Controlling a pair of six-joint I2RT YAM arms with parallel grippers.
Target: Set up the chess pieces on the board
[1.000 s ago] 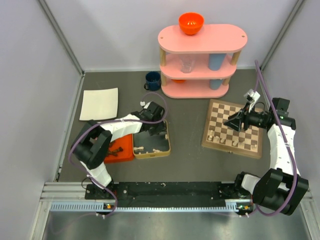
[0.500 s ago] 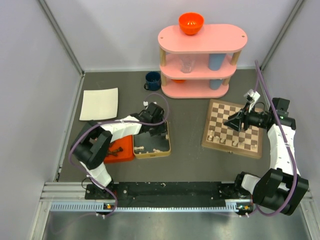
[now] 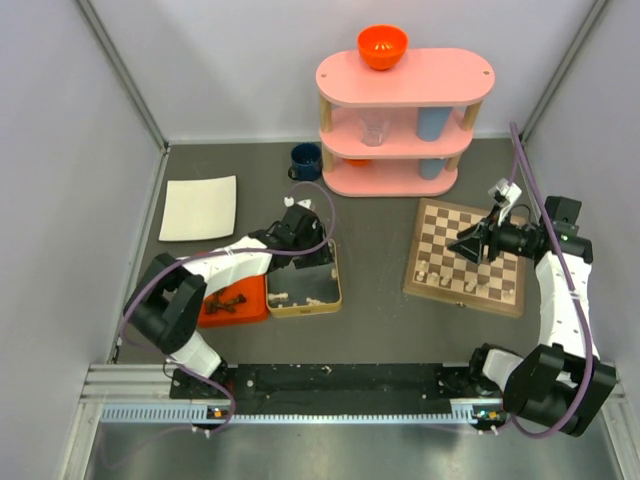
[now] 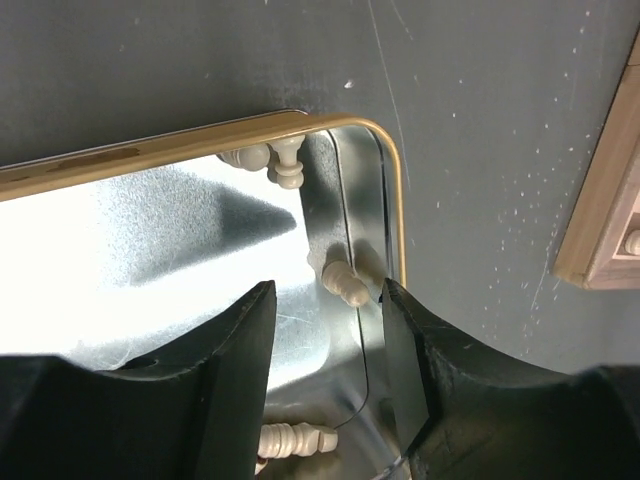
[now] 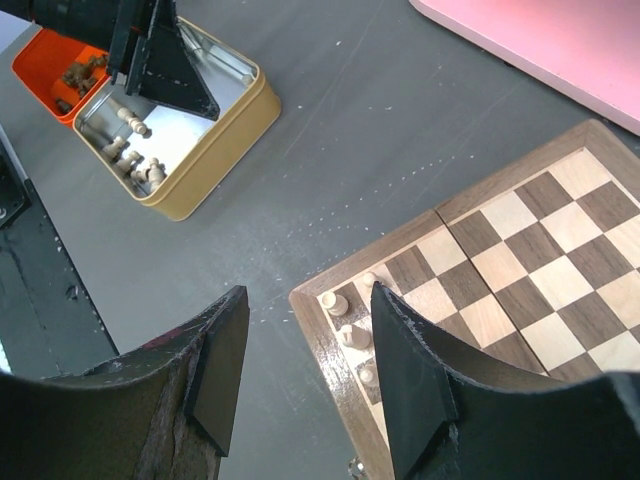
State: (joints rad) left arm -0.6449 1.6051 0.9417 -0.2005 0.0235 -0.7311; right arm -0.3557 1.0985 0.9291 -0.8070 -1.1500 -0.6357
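The chessboard (image 3: 470, 250) lies at the right, with several pale pieces (image 3: 425, 272) along its near edge. My right gripper (image 3: 470, 243) hovers over the board's left part, open and empty. In the right wrist view (image 5: 305, 370) its jaws straddle the board's corner (image 5: 330, 345) and pale pieces (image 5: 336, 303). My left gripper (image 3: 312, 260) is open inside the silver tin (image 3: 330, 298). In the left wrist view (image 4: 325, 350) a pale piece (image 4: 345, 283) lies just ahead of the jaws, not gripped. Other pale pieces (image 4: 285, 165) lie in the tin. Dark pieces (image 3: 230, 300) lie in the orange tray (image 3: 215, 312).
A pink shelf unit (image 3: 405, 120) with cups stands at the back, an orange bowl (image 3: 382, 45) on top. A blue mug (image 3: 306, 160) and a white cloth (image 3: 199, 207) lie at the back left. Grey walls close in both sides.
My left arm's elbow has swung left, uncovering the orange tray, and its gripper has shifted slightly within the tin. The right arm has not moved.
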